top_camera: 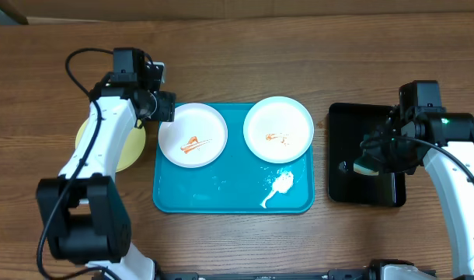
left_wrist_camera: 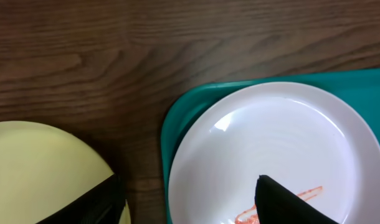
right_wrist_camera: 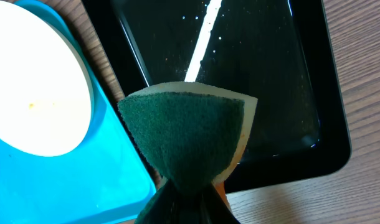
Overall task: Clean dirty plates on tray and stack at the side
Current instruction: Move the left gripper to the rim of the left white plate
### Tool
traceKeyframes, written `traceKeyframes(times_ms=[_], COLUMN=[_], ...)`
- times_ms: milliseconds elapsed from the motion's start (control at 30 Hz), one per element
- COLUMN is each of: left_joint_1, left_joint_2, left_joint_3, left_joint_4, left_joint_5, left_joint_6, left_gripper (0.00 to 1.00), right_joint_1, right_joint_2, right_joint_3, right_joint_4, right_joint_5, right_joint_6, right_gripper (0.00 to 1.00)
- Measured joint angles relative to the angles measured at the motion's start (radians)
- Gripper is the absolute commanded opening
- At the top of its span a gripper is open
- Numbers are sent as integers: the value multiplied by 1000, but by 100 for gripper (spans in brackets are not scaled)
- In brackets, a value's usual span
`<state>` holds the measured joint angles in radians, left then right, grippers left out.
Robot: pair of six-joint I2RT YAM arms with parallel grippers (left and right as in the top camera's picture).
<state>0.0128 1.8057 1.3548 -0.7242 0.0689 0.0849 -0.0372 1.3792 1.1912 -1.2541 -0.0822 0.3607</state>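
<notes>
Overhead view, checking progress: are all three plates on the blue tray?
No, only two white plates sit on the tray; the yellow plate lies on the table to its left.

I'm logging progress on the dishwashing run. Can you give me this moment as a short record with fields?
tray: holds two plates
left white plate: orange smears
right white plate: orange smears
yellow plate: on the table, left of the tray
white blob: on the tray, below the right white plate in the overhead view
left pincer: open, at the left white plate's rim
right pincer: shut on sponge, over black tray
</notes>
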Motion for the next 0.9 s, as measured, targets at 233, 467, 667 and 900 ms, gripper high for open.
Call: traceKeyframes(times_ms=[233, 467, 667, 900], left_joint_1=[0, -10, -13, -13], left_joint_2=[105, 129, 147, 149], left_joint_3=[0, 0, 0, 0], left_joint_4=[-2, -13, 7, 52], left_joint_5=[34, 40, 43, 43], left_joint_6=[5, 5, 5, 5], left_gripper=[60, 64, 66, 65], right_joint_1=[0, 0, 0, 0], right_joint_2=[0, 0, 0, 0], right_joint_3=[0, 0, 0, 0], right_joint_4=[-2, -3, -8, -15], right_joint_5=[0, 0, -1, 0], right_joint_6=[-5, -10, -15, -18], right_gripper=[8, 8, 8, 8])
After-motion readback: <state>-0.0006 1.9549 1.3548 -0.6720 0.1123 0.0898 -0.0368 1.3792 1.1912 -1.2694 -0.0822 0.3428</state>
